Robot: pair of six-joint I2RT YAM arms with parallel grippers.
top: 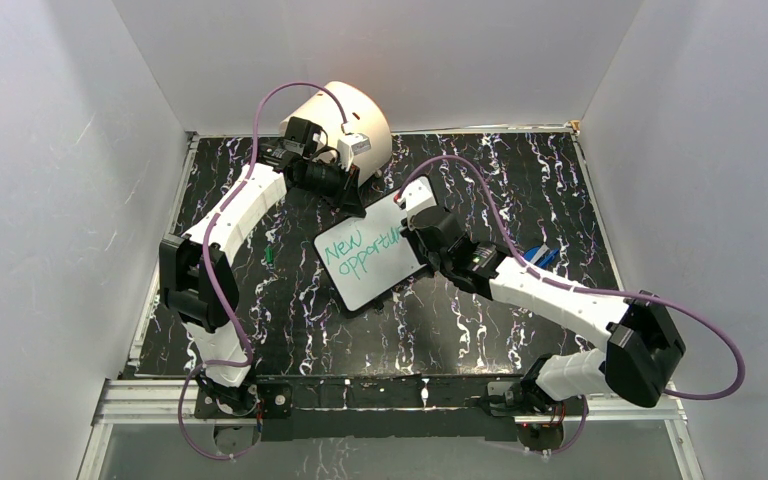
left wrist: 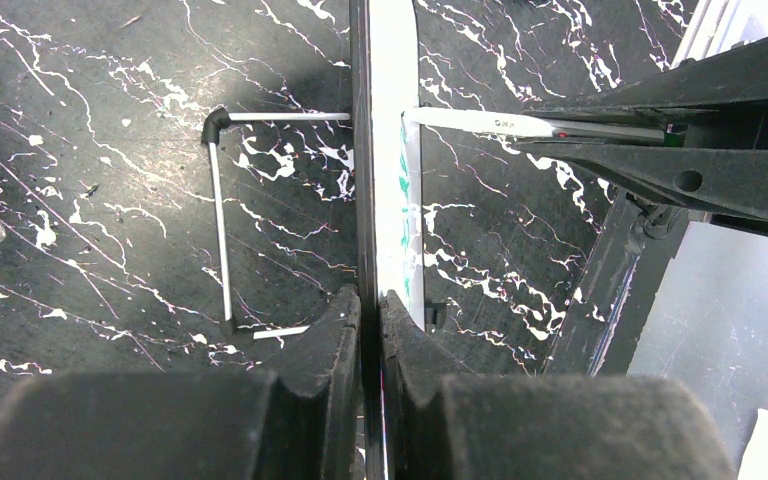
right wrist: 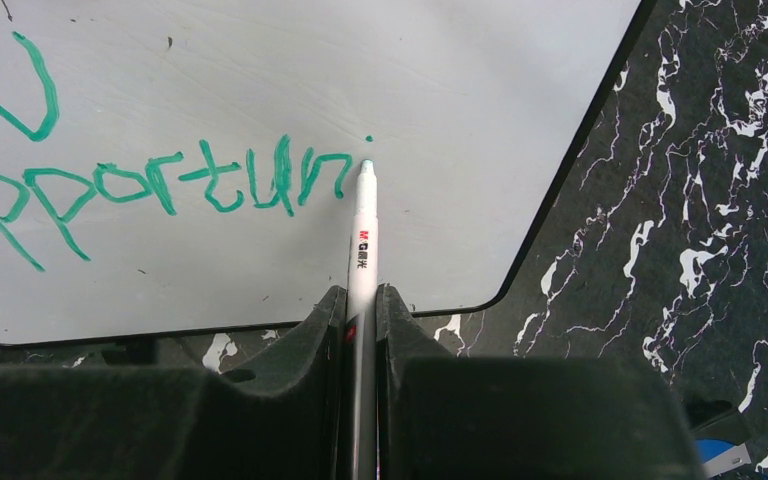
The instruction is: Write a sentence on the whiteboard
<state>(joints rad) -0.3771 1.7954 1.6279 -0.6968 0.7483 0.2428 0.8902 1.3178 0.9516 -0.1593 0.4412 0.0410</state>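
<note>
The whiteboard (top: 372,262) is propped tilted on a wire stand (left wrist: 222,215) at the table's middle. My left gripper (top: 352,196) is shut on its far top edge; the left wrist view shows the board edge-on (left wrist: 388,120) between the jaws (left wrist: 370,300). Green lettering (top: 360,243) reads "New" over "opportun" and a dot, also seen in the right wrist view (right wrist: 160,185). My right gripper (right wrist: 361,295) is shut on a white marker (right wrist: 363,240). Its green tip rests on the board just right of the last "n".
A big cream cylinder (top: 345,122) lies at the back behind the left arm. A small green item (top: 271,256) lies left of the board. A blue object (top: 540,255) lies by the right arm. White walls enclose the black marbled table (top: 520,180).
</note>
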